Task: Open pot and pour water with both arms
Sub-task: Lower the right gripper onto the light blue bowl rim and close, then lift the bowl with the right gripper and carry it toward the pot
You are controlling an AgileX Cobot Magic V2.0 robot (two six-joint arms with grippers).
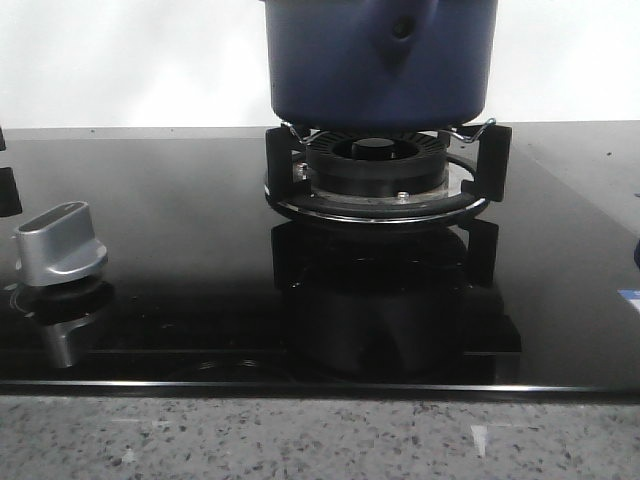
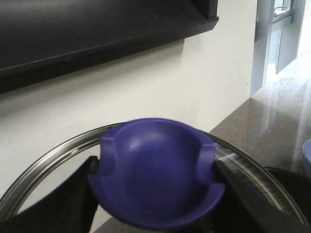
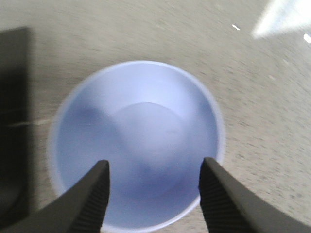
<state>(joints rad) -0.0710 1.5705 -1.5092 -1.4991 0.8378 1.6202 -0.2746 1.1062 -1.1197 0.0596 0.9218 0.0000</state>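
One pot (image 1: 380, 65), left end effector at its lid knob.

Black burner grate (image 1: 380, 170) on glossy black cooktop (image 1: 200, 250); silver knob (image 1: 60, 243) near its left edge; speckled table (image 1: 300, 435) in front.

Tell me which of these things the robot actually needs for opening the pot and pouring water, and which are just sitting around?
Needed:
- pot on the burner grate
- lid knob, between the left tool fingers
- blue cup, below the open right tool

Just there:
- silver stove knob
- black glass cooktop
- speckled countertop
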